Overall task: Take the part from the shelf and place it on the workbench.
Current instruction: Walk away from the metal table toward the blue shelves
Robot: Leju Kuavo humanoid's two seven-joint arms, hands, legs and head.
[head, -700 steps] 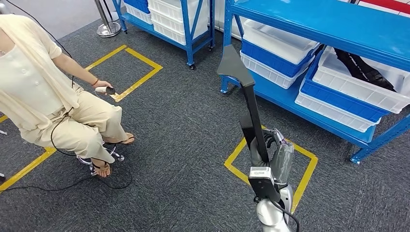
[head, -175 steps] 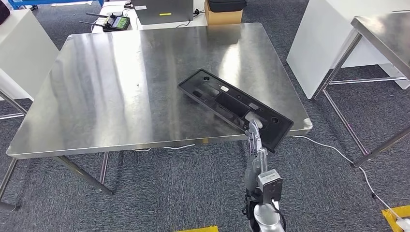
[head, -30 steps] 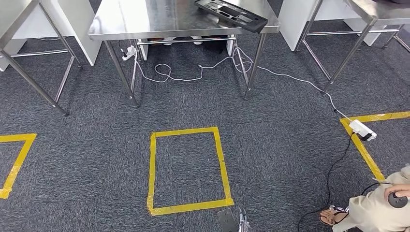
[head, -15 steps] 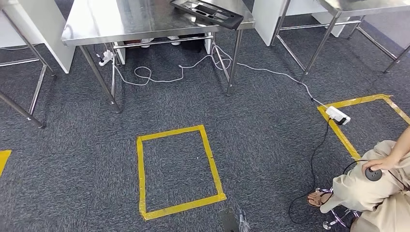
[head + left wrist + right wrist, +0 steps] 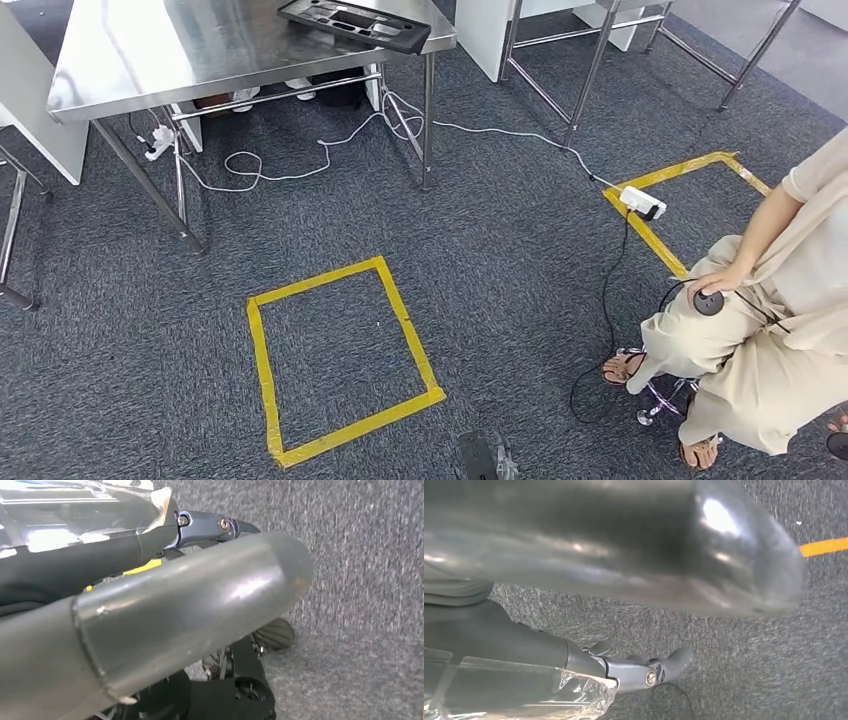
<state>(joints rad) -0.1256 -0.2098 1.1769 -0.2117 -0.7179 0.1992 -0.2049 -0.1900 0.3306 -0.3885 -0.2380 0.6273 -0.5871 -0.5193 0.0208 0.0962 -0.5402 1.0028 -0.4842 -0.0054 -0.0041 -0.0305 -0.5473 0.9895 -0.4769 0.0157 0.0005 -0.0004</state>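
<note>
The black elongated part (image 5: 355,22) lies flat on the steel workbench (image 5: 180,50), near its right front corner, far ahead of me in the head view. No hand touches it. My left hand (image 5: 165,620) hangs over the grey carpet, thumb and a dark finger (image 5: 215,525) stretched out, nothing in it. My right hand (image 5: 614,545) also hangs above the carpet, with its fingers (image 5: 644,672) apart and holding nothing.
A yellow tape square (image 5: 340,360) marks the carpet just ahead. A seated person (image 5: 770,300) in beige holds a small controller at the right. A white cable (image 5: 300,165) and a power strip (image 5: 642,202) lie on the floor. More table legs (image 5: 590,60) stand behind.
The whole picture has shifted left as my view turns right; the seated person has come further into view. The part stays on the workbench.
</note>
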